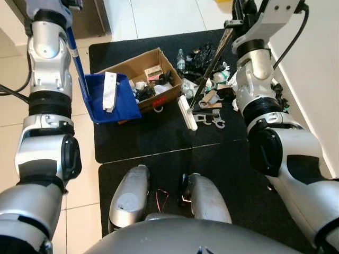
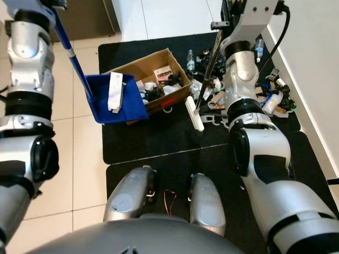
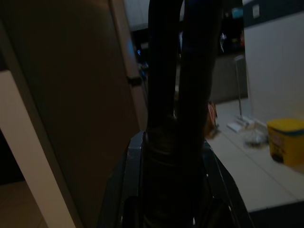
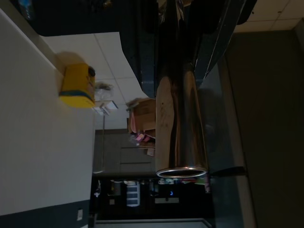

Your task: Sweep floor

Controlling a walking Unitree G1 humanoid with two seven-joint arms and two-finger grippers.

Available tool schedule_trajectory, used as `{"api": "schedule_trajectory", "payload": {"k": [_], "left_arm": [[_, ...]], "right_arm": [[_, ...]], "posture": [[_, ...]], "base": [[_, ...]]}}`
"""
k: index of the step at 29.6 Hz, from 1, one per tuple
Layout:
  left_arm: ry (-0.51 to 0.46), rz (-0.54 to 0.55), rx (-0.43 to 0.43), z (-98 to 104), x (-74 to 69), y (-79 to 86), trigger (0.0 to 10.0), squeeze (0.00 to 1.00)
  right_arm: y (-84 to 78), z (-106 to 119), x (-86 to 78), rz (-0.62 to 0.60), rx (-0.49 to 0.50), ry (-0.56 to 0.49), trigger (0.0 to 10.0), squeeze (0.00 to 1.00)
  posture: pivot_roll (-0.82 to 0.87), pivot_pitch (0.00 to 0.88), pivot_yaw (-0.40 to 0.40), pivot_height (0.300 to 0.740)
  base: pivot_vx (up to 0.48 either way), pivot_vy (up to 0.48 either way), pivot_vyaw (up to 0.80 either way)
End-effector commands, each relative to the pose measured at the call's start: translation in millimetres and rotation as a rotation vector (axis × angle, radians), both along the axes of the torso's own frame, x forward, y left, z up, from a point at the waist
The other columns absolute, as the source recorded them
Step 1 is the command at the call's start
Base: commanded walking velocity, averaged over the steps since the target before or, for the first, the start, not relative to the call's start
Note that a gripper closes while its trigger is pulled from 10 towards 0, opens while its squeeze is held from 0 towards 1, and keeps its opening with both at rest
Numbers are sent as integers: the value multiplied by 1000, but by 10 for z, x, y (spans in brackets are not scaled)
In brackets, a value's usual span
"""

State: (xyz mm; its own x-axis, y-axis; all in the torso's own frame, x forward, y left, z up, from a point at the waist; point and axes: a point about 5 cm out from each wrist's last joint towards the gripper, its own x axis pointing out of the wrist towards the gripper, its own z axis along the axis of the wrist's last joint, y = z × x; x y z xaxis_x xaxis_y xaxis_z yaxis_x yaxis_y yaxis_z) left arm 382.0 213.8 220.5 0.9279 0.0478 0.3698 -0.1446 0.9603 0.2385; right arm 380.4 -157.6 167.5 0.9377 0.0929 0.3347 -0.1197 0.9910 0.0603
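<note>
Broom (image 1: pixel 210 69) handle and dustpan (image 1: pixel 114 98) handle (tops cut off).

Litter pile (image 1: pixel 212 79) beside cardboard box (image 1: pixel 153 79)

the dustpan (image 1: pixel 112 99) is held over the left end of the cardboard box (image 1: pixel 151 79), which stands on the mat (image 1: pixel 159 140). right of the box lies the broom head (image 1: pixel 187 112), with litter (image 1: pixel 209 66) behind it.
</note>
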Motion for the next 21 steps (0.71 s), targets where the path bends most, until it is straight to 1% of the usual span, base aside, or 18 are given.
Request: {"api": "schedule_trajectory", "payload": {"k": [1, 4, 6, 8, 11, 13, 14, 17, 21], "left_arm": [[-84, 6, 60, 196, 31, -10, 10000, 0], [-86, 15, 66, 219, 49, -7, 10000, 0], [-103, 22, 50, 280, 73, -1, 10000, 0], [-110, 25, 48, 292, 77, 0, 10000, 0], [-171, 8, 4, 411, 60, 2, 10000, 0], [-192, 5, -5, 439, 54, 3, 10000, 0], [-217, 7, -8, 474, 38, 11, 10000, 0], [-290, 22, 13, 570, -18, 36, 10000, 0], [-345, 15, 121, 620, -55, 8, 10000, 0]], "right_arm": [[-2, 73, -21, 2, -13, -64, 10000, 0], [5, 65, -30, 4, -13, -67, 10000, 0], [11, 48, -40, 6, -13, -66, 10000, 0], [13, 46, -42, 6, -13, -67, 10000, 0], [-1, 58, -40, 2, -10, -71, 10000, 0], [-5, 62, -39, 0, -10, -72, 10000, 0], [-8, 72, -35, 0, -9, -74, 10000, 0], [-4, 98, -23, 2, -8, -79, 10000, 0], [37, 112, -15, 13, -7, -81, 10000, 0]], "posture": [[230, 104, 4, 740], [230, 106, 4, 740], [226, 111, 5, 740], [227, 112, 5, 740], [232, 105, 3, 740], [232, 105, 3, 740], [238, 102, -1, 740], [243, 100, -5, 740], [249, 102, -9, 740]], "base": [[0, 0, 0], [0, 0, 0], [0, 0, 0], [0, 0, 0], [0, 0, 0], [0, 0, 0], [0, 0, 0], [0, 0, 0], [0, 0, 0]]}}
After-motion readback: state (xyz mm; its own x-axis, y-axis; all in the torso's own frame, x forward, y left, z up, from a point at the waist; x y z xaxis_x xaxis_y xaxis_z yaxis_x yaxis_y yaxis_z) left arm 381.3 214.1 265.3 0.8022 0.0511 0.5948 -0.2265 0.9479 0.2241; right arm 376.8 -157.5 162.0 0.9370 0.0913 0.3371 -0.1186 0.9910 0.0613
